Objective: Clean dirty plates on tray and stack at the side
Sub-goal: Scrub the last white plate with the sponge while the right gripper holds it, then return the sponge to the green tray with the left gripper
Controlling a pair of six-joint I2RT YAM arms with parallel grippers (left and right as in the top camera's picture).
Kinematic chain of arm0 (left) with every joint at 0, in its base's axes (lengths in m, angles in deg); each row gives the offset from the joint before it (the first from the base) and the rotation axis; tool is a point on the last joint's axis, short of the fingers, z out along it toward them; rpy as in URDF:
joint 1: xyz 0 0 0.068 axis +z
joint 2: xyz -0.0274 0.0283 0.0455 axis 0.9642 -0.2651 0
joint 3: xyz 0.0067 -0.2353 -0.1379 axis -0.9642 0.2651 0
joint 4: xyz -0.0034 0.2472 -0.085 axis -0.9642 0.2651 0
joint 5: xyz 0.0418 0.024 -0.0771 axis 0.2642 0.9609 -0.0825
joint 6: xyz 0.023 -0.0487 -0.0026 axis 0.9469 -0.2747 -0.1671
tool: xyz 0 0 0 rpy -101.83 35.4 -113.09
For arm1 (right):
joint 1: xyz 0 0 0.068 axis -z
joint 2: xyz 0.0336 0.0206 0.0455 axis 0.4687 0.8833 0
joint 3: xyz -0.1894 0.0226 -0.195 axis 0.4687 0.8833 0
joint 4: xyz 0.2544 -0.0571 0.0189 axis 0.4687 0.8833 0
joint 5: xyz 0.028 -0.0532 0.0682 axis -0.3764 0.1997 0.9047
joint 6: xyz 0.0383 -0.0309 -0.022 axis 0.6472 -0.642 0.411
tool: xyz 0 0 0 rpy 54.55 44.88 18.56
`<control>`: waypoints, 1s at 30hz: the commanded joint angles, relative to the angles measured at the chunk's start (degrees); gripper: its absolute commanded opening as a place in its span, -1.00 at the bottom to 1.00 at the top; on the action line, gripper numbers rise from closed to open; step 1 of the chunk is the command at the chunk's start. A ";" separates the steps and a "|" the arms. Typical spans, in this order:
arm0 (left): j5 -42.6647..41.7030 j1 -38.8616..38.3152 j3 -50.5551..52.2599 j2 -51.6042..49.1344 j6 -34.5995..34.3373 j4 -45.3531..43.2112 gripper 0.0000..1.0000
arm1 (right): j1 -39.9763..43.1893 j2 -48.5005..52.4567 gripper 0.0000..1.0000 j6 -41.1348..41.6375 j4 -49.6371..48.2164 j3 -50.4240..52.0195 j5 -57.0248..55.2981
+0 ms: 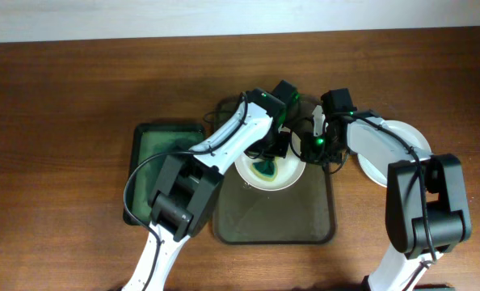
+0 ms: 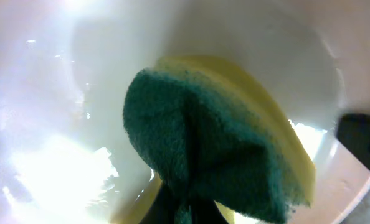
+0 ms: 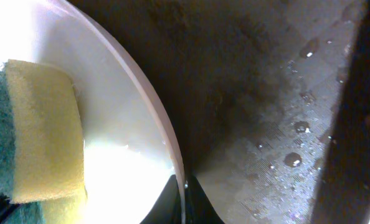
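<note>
Surface (image 1: 62, 97) is brown wood with visible grain, smooth, with a soft sheen. Plate (image 2: 42, 93) is super glossy white and smooth, throwing big glare. Could be glazed ceramic or hard plastic, can't tell which. Sponge (image 2: 197, 149) has two layers: a rough, fibrous dark green scouring side and soft, porous yellow foam. Tray (image 3: 266, 137) is dark and matt, with a fine woven-looking texture and water beads sitting on it. Arm shells (image 1: 238, 133) look like smooth white plastic.

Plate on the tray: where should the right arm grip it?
Its right rim, coming from the right, one finger inside, one outside: the plate is shallow with a thin raised edge, and the sponge fills its centre.
</note>
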 commanded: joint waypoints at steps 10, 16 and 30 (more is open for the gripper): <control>18.75 8.81 -14.78 9.09 -4.81 23.47 -1.00 | -0.26 0.09 -0.91 -0.09 0.07 0.09 -0.35; 24.35 21.11 -9.92 12.41 -4.90 30.77 -1.00 | -0.26 0.09 -0.92 -6.36 -0.13 0.09 -0.33; 16.94 23.63 15.10 20.24 -2.03 13.03 0.04 | -0.26 0.09 -0.62 -13.03 -3.87 0.09 -0.33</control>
